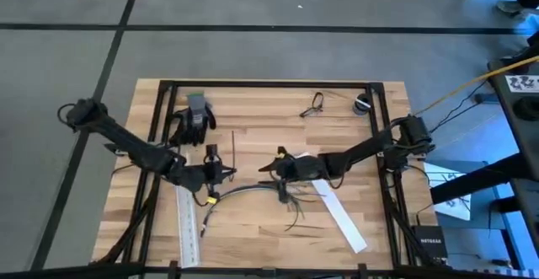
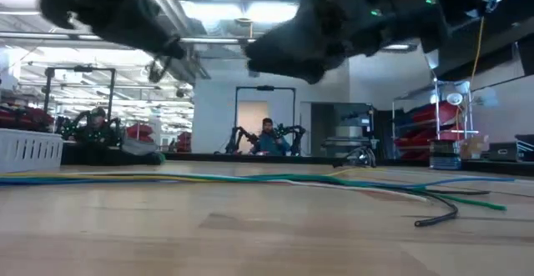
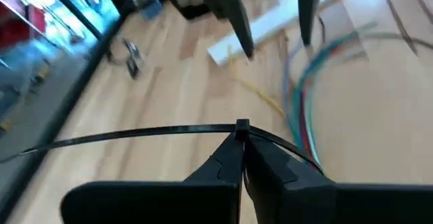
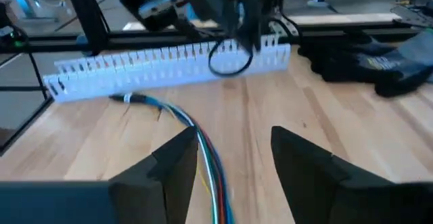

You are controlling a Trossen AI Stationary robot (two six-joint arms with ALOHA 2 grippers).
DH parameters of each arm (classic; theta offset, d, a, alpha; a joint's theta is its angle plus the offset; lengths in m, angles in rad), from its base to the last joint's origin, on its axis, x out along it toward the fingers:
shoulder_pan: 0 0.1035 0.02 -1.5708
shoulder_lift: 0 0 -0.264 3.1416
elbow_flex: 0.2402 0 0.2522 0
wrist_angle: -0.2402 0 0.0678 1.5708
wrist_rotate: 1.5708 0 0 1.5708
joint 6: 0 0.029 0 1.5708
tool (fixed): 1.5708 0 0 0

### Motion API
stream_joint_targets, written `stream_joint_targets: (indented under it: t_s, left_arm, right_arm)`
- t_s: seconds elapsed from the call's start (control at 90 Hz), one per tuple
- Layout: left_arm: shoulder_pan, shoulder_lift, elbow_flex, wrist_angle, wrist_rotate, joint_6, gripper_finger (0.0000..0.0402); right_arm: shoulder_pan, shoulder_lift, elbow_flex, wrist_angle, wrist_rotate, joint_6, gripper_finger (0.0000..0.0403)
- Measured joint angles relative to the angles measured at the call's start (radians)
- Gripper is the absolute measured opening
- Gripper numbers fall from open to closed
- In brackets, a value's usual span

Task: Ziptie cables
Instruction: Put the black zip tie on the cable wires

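From the high view I see my left gripper (image 1: pixel 221 174) at about 8 o'clock from the table centre, just above the white slotted strip (image 1: pixel 188 220) that runs toward 6 o'clock. In the left wrist view its fingers (image 3: pixel 230 163) are pressed together on a thin black ziptie (image 3: pixel 135 136), which bends into a loop. The cables (image 1: pixel 253 191) lie between both arms, a curved bunch running from below the left gripper toward 3 o'clock, with loose ends spreading at 6 o'clock under the right arm. My right gripper (image 1: pixel 282 169) is near the table centre, beside a flat white strip (image 1: pixel 341 216). In the right wrist view its fingers (image 4: pixel 179 163) stand wide apart and hold nothing, with the cables (image 4: pixel 203 160) lying between them.
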State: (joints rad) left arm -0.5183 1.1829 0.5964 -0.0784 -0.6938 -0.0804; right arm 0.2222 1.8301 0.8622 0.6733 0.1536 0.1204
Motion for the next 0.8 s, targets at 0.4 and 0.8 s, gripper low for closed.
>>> stream_joint_targets:
  t_s: [0.4, 0.8]
  left_arm:
    - [-0.109, -0.126, 0.000, -0.206, -0.054, -0.149, 0.0000]
    - [-0.138, -0.204, 0.000, -0.275, -0.053, -0.257, 0.0000]
  right_arm:
    - [-0.002, 0.273, 0.456, -0.340, -0.077, -0.040, 0.0175]
    - [-0.030, 0.431, 0.653, -0.340, -0.194, 0.004, 0.0229]
